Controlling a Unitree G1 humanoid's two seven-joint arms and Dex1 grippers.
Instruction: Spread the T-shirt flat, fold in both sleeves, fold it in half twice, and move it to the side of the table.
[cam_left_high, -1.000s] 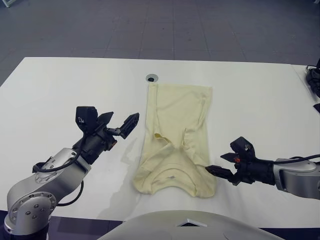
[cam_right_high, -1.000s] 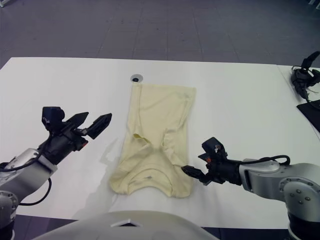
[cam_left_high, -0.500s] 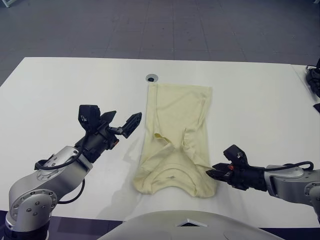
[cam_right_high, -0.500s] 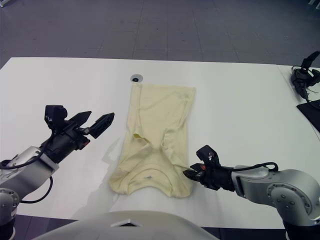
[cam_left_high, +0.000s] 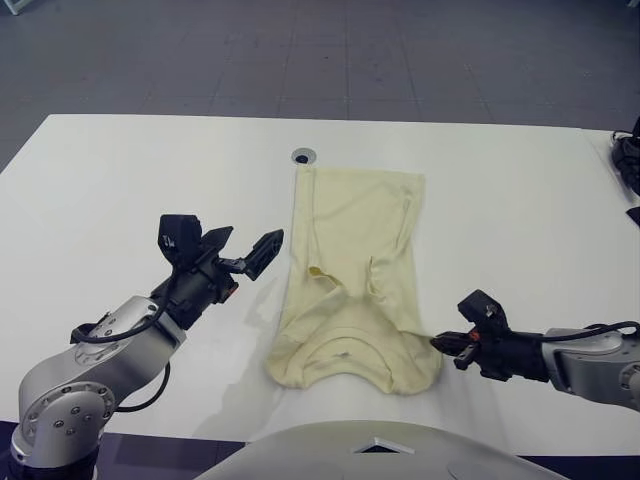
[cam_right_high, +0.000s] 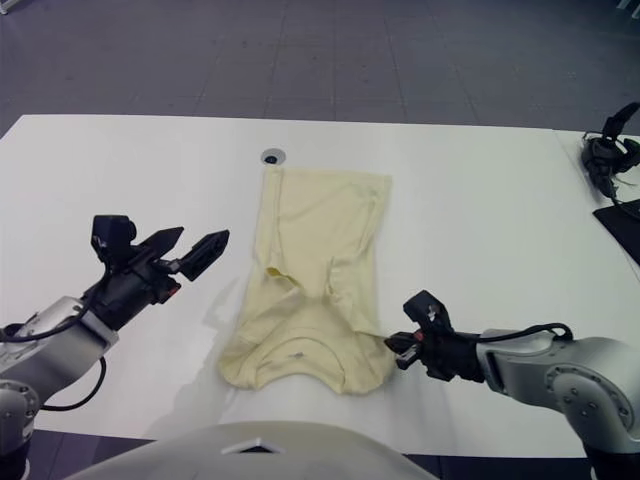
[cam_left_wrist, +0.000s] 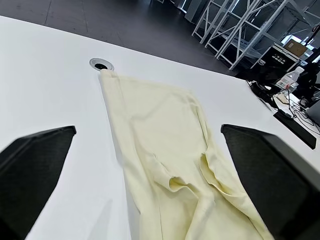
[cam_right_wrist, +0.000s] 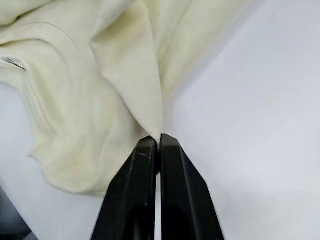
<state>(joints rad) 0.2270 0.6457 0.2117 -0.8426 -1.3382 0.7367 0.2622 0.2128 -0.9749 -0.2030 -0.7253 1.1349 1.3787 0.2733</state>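
The white counter (cam_left_high: 120, 170) stands over a dark tiled floor (cam_left_high: 300, 50), with a round cable hole (cam_left_high: 304, 156) at its far middle. The pale yellow T-shirt (cam_left_high: 355, 260) lies mid-counter, its long axis running near to far, the collar near and the hem touching the hole. The right gripper (cam_left_high: 439, 343) has its jaws pinched on the shirt's near right edge. The left gripper (cam_left_high: 255, 236) is above the counter left of the shirt, jaws wide.

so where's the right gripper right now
In the head views the right gripper sits low on the robot's right, pinching the near right edge of the T-shirt, close to the table's front edge.
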